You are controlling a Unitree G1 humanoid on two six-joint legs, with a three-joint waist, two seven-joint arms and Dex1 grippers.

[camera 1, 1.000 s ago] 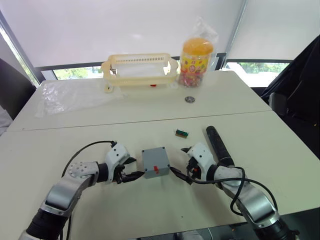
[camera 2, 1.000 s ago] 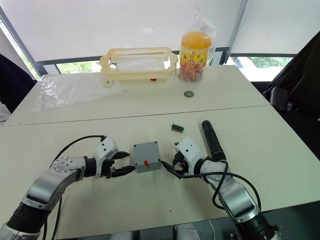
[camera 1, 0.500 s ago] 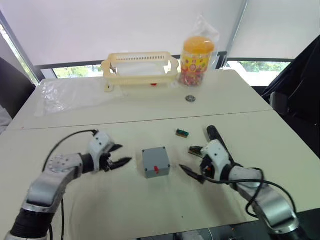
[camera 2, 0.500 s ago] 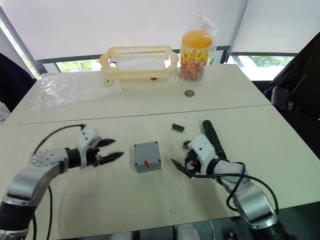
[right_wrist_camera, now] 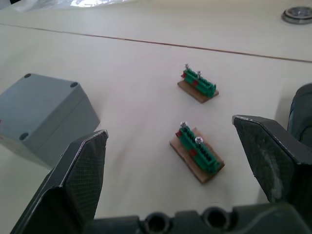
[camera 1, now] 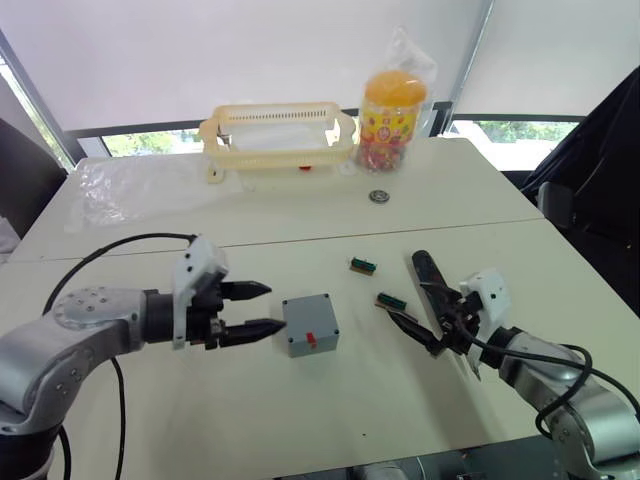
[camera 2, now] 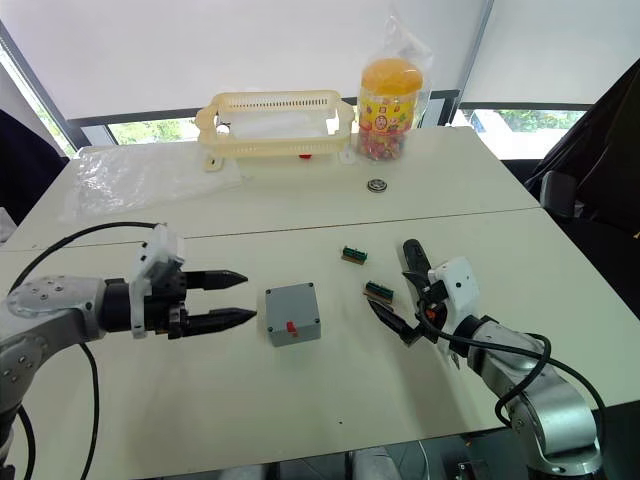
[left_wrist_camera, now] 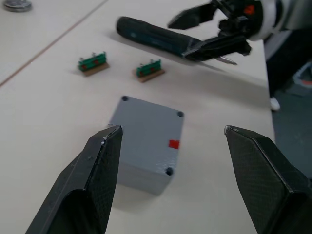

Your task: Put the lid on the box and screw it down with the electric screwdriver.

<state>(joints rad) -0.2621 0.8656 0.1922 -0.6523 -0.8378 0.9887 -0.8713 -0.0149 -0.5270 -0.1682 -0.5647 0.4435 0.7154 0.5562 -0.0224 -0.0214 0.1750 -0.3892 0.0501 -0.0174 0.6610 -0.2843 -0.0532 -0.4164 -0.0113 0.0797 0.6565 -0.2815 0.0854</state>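
The left gripper (camera 1: 255,308) hovered well above the surface toward its near left, jaws wide and holding nothing, their tips aimed at the box (camera 1: 310,324) just beside them. The box sat near the middle of the near half of the surface, closed face up with dark holes at its corners and a small red mark on the side toward the near edge; the lid appeared already seated on it, though I could not tell whether any screws were in. Two small green blocks (camera 1: 391,301) lay on the surface between the box and the right gripper (camera 1: 425,318), which hung toward the near right edge, jaws likewise spread and empty. The electric screwdriver (left_wrist_camera: 161,40) lay flat right beside that gripper, its long axis running from the near edge toward the far edge, partly hidden behind the jaws in the head views. By my judgement the right arm was far the nearer to the screwdriver, and the left the nearer to steady the box.
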